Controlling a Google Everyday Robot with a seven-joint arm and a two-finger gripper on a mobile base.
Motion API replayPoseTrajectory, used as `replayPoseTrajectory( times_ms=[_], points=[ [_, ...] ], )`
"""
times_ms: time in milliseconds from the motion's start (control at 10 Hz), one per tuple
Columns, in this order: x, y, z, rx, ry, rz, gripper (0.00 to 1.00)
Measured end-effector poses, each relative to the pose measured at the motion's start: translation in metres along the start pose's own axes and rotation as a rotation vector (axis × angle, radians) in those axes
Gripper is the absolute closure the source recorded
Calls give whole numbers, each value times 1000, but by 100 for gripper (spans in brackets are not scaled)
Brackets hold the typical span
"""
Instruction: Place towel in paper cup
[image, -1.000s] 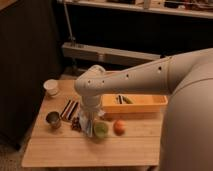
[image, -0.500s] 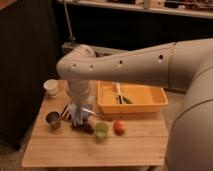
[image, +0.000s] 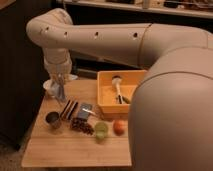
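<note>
My gripper (image: 59, 84) points straight down at the back left of the wooden table (image: 65, 150). It is shut on the towel (image: 60, 92), a pale blue-grey cloth that hangs from the fingers. The paper cup (image: 49, 86), white and short, stands right beside and partly behind the hanging towel. Only the cup's left rim shows. I cannot tell whether the cloth touches the cup.
A dark metal cup (image: 52, 120) stands at the front left. Beside it lie a striped packet (image: 68, 108), a grey packet (image: 85, 111) and a brown patterned packet (image: 81, 126). A green cup (image: 101, 131) and an orange (image: 119, 127) sit near a yellow bin (image: 106, 95) holding a utensil.
The arm has lifted the towel from among the packets and swung it left and back, to the paper cup.
</note>
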Motion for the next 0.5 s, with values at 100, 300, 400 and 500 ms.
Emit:
replayPoseTrajectory(
  times_ms=[100, 300, 400, 500],
  points=[
    [-1, 3, -1, -3, 0, -3, 100],
    [-2, 0, -1, -1, 0, 1, 100],
    [-2, 1, -1, -1, 0, 0, 100],
    [-2, 1, -1, -4, 0, -1, 100]
  ],
)
